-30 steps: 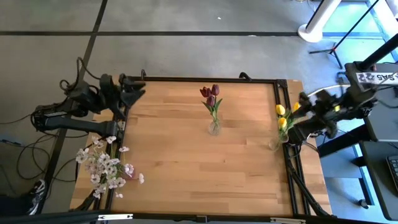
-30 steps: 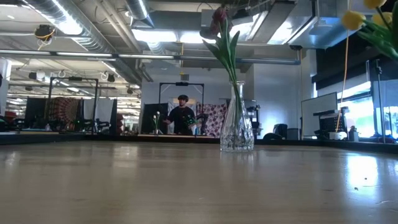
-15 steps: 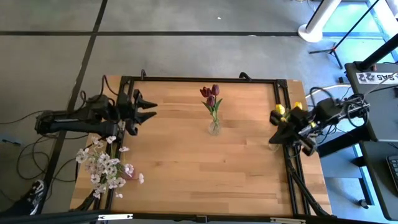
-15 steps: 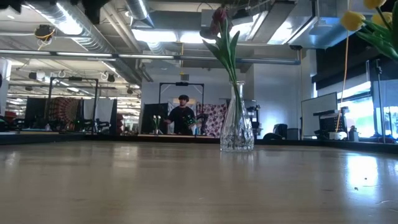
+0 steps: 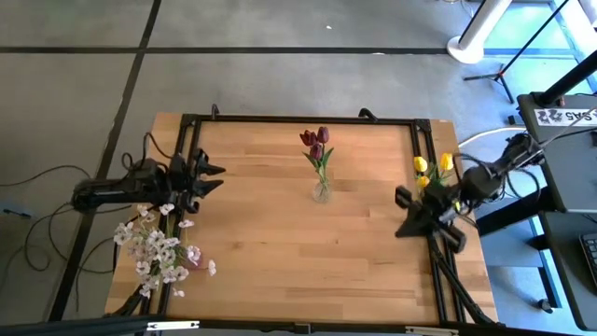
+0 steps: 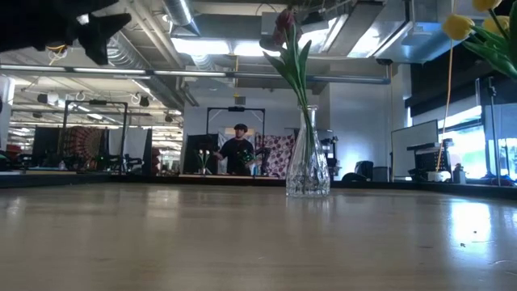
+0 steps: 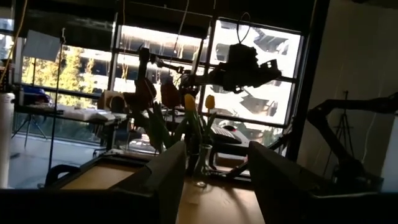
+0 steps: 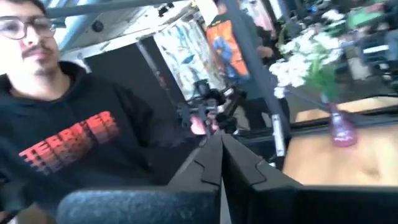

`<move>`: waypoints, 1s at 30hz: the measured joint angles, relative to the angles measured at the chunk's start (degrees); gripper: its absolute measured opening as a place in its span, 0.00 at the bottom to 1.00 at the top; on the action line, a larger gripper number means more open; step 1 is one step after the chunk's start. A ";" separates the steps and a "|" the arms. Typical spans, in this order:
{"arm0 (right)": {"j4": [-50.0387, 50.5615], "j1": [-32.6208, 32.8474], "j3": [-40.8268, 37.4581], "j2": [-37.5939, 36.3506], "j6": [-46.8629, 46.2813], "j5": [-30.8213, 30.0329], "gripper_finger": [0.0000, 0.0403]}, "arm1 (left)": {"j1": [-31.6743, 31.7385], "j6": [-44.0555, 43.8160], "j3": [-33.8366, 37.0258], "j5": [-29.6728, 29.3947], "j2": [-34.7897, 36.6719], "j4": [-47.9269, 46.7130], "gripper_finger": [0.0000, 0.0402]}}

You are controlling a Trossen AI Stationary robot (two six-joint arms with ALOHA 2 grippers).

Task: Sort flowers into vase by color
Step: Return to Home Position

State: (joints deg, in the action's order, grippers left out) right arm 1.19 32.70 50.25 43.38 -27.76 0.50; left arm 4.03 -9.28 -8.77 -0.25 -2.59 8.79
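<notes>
Evidently the sorting is as good as finished: every flower in view stands in a vase, and I judge only parking the arms is left. Nearest, at the desk's (image 5: 280, 252) near left corner, the white sprigs (image 5: 154, 247) fill the violet vase (image 8: 341, 129). Farther in, at the right edge, the yellow tulips (image 5: 422, 165) stand together, their vase hidden under the right arm. Farthest, mid-desk, the maroon tulips (image 5: 315, 142) sit in the clear vase (image 6: 308, 166). The left hand (image 7: 217, 149) hovers at the left edge, fingers spread and empty. The right hand (image 8: 221, 140), fingers pressed together on nothing, hangs just beside the yellow tulips.
</notes>
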 joint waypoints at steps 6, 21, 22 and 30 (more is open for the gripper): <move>-16.94 7.04 -8.63 1.27 2.17 -3.72 0.01 | -0.09 -2.46 3.79 0.00 2.45 -0.40 0.42; -30.27 14.24 -22.85 2.53 -6.39 -3.01 0.00 | -0.04 -7.12 7.23 -0.01 2.43 -0.63 0.42; -30.08 14.45 -22.89 2.84 -6.47 -2.46 0.00 | -0.04 -7.10 7.23 -0.02 2.43 -0.60 0.42; -32.07 16.45 -27.43 3.12 -2.98 -3.07 0.00 | -0.04 -7.10 7.23 -0.55 2.43 -0.28 0.42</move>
State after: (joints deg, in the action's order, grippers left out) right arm -30.88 49.15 22.82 46.50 -30.74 -2.57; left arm 3.99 -16.38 -1.54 -0.80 -0.16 8.51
